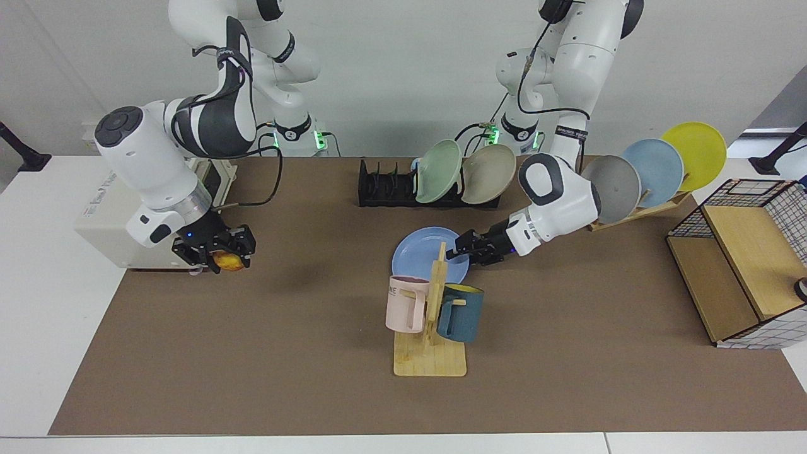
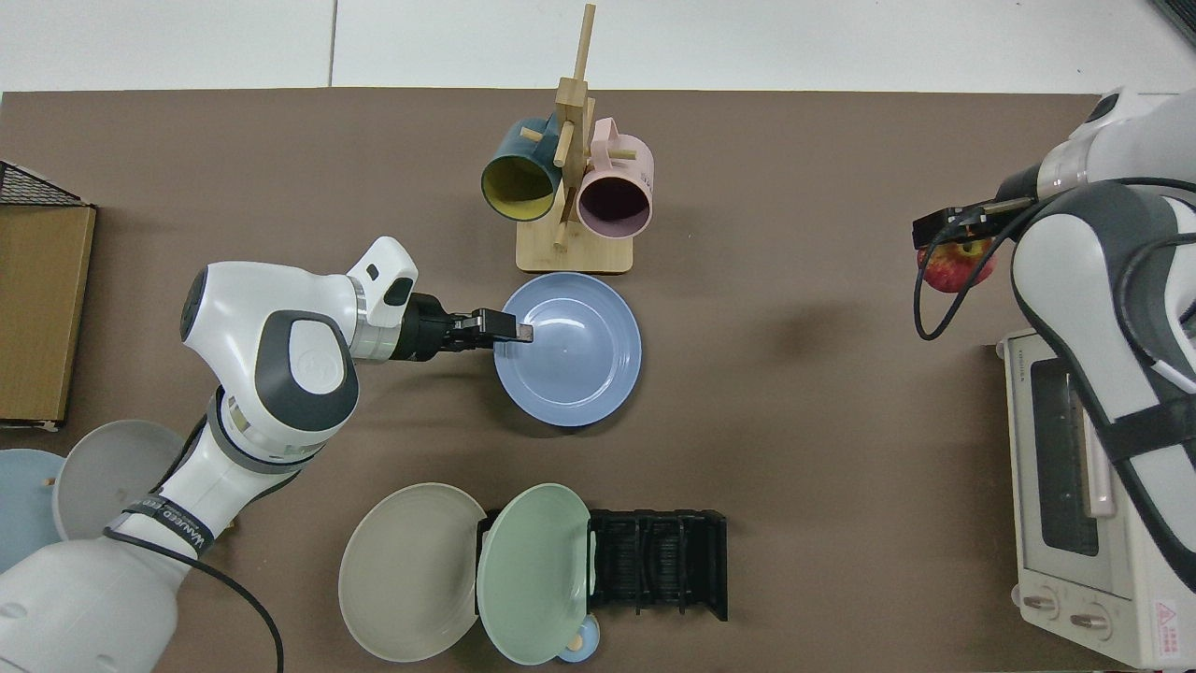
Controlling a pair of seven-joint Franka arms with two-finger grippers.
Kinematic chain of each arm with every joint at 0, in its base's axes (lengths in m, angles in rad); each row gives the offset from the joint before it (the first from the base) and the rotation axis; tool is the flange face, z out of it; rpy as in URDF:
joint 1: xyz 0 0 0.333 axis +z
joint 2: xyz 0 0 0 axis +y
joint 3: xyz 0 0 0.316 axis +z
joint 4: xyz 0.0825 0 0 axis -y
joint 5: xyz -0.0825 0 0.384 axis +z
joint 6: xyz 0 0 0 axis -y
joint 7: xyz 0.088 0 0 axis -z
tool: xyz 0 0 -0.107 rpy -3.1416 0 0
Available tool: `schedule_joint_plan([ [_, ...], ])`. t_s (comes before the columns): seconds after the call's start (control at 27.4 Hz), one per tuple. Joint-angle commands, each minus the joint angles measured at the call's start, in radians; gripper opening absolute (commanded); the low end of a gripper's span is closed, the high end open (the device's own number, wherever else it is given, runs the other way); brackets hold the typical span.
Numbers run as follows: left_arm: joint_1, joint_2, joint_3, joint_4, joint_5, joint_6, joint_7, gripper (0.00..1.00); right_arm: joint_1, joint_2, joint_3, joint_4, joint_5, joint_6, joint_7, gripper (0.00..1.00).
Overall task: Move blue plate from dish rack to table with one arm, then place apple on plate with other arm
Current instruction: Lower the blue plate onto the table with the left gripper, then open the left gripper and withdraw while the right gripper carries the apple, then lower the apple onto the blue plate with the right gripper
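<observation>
Blue plate (image 2: pixel 570 360) flat on bench (image 2: pixel 794 449), left hand (image 2: pixel 509 327) open at its rim. Right hand (image 1: pixel 217 252) grips the apple (image 1: pixel 228 260), well apart from the plate across the bench; that arm is the one to carry it over.

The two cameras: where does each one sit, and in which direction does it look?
Facing view: across the table, looking at both arms; left gripper at the blue plate, right gripper holding the apple.
Top view: above, looking straight down; both forearms and the toaster oven show.
Shared: plate, apple, mug stand, dish rack.
</observation>
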State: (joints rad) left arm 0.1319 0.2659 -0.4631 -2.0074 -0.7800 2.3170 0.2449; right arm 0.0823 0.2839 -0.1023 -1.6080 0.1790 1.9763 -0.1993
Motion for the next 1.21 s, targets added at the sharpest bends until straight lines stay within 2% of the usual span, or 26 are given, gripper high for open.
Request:
schedule_joint_plan([
  [0.0, -0.012, -0.040, -0.015, -0.008, 0.123, -0.002, -0.120, 0.60, -0.001, -0.020, 0.004, -0.021, -0.009, 0.016, 0.023, 0.00],
  [0.15, -0.012, -0.097, -0.020, -0.005, 0.261, -0.037, -0.229, 0.60, 0.007, -0.020, 0.007, -0.021, -0.009, 0.016, 0.037, 0.00],
  [0.26, -0.012, -0.164, -0.017, 0.027, 0.422, -0.144, -0.321, 0.60, 0.039, -0.020, 0.006, -0.021, -0.009, 0.016, 0.099, 0.00],
  [0.33, -0.011, -0.200, -0.011, 0.080, 0.519, -0.262, -0.369, 0.61, 0.060, -0.022, 0.006, -0.023, -0.009, 0.016, 0.136, 0.00],
  [0.4, -0.012, -0.224, -0.008, 0.125, 0.577, -0.371, -0.389, 0.61, 0.083, -0.026, 0.006, -0.024, -0.009, 0.016, 0.170, 0.00],
  [0.55, -0.018, -0.237, -0.005, 0.206, 0.666, -0.482, -0.414, 0.68, 0.149, -0.041, 0.004, -0.046, -0.009, 0.018, 0.274, 0.00],
  [0.62, -0.020, -0.237, -0.002, 0.252, 0.712, -0.557, -0.421, 0.68, 0.189, -0.045, 0.004, -0.052, -0.009, 0.019, 0.339, 0.00],
  [0.69, -0.020, -0.234, 0.009, 0.320, 0.731, -0.631, -0.421, 0.70, 0.233, -0.043, 0.003, -0.055, -0.015, 0.038, 0.404, 0.00],
  [0.77, -0.032, -0.231, 0.038, 0.386, 0.732, -0.695, -0.415, 0.76, 0.273, -0.043, 0.004, -0.072, -0.024, 0.071, 0.470, 0.00],
  [0.84, -0.052, -0.231, 0.084, 0.438, 0.736, -0.743, -0.411, 0.88, 0.319, -0.040, 0.004, -0.090, -0.024, 0.113, 0.532, 0.00],
  [0.99, -0.075, -0.223, 0.130, 0.527, 0.731, -0.829, -0.411, 0.89, 0.407, -0.026, 0.004, -0.116, -0.030, 0.182, 0.622, 0.00],
  [1.1, -0.098, -0.209, 0.173, 0.590, 0.731, -0.863, -0.409, 0.97, 0.457, -0.008, 0.006, -0.121, -0.047, 0.222, 0.695, 0.00],
  [1.17, -0.113, -0.202, 0.193, 0.613, 0.732, -0.878, -0.409, 0.97, 0.494, 0.011, 0.004, -0.116, -0.062, 0.248, 0.733, 0.00],
])
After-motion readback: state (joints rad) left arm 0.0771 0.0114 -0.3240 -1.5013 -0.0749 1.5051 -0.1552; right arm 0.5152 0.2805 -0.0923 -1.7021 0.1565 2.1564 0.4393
